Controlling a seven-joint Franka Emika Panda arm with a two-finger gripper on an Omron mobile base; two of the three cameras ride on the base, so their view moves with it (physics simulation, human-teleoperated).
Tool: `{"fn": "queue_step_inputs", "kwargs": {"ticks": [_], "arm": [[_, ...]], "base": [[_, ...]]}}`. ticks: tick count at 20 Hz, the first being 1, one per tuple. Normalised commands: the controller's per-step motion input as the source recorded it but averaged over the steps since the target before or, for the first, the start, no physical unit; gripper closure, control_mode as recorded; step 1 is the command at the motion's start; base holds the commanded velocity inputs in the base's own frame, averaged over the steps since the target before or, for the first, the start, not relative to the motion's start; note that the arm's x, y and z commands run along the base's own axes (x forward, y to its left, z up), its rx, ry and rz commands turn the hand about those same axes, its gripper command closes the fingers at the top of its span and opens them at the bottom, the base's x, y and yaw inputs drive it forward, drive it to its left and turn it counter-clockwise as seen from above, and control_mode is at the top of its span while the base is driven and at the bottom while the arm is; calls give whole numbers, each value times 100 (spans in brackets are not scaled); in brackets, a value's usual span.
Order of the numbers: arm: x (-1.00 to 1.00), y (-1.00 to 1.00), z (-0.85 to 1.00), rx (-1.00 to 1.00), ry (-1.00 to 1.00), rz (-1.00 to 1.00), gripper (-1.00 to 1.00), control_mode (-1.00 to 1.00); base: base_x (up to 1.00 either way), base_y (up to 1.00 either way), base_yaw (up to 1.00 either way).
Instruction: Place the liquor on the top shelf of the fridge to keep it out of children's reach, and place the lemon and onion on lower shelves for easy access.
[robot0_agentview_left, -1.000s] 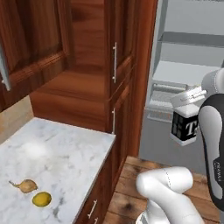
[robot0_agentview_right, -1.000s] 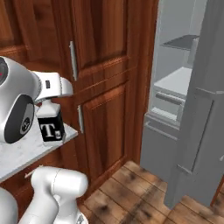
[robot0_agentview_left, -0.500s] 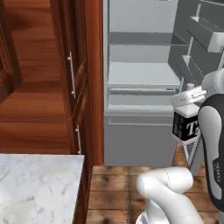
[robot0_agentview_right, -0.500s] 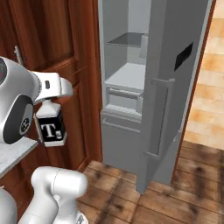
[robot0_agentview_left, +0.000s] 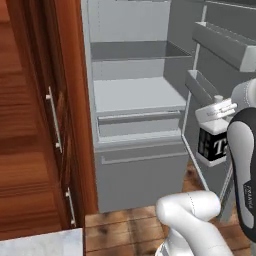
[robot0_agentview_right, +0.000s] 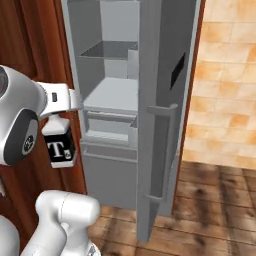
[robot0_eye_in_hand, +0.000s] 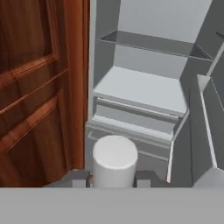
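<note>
My gripper (robot0_agentview_left: 216, 111) is shut on the neck of the liquor (robot0_agentview_left: 210, 145), a squarish glass bottle with a black label and a white letter. The bottle hangs upright in the air in front of the open fridge (robot0_agentview_left: 135, 165). From the right base view the liquor (robot0_agentview_right: 60, 148) hangs left of the fridge (robot0_agentview_right: 107, 170) opening. Its pale cap (robot0_eye_in_hand: 114, 158) sits between my fingertips (robot0_eye_in_hand: 80, 179) in the hand view. The top shelf (robot0_agentview_left: 136, 50) (robot0_eye_in_hand: 154, 44) is bare, well above and beyond the bottle. The lemon and the onion are out of view.
Dark wood cabinets (robot0_agentview_left: 42, 125) stand close on the left of the fridge. The open fridge door (robot0_agentview_right: 161, 125) with bins (robot0_agentview_left: 225, 45) stands on the right. A wider pale shelf (robot0_agentview_left: 135, 95) and drawers (robot0_agentview_left: 140, 127) lie below. A counter corner (robot0_agentview_left: 40, 245) shows low left.
The whole view has swung from the counter and cabinets round to the open fridge, now nearer and centred: the base has moved. The bottle stays held in the shut gripper.
</note>
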Motion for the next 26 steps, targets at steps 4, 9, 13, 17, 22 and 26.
{"fn": "queue_step_inputs", "kwargs": {"ticks": [4,9,13,17,22,26], "arm": [[0,0,0,0,0,0,100,100],[0,0,0,0,0,0,100,100],[0,0,0,0,0,0,100,100],[0,0,0,0,0,0,100,100],[0,0,0,0,0,0,100,100],[0,0,0,0,0,0,100,100]], "base": [[77,45,-28],[76,39,-21],[75,19,-11],[72,10,-3],[59,1,0],[47,0,0]]}}
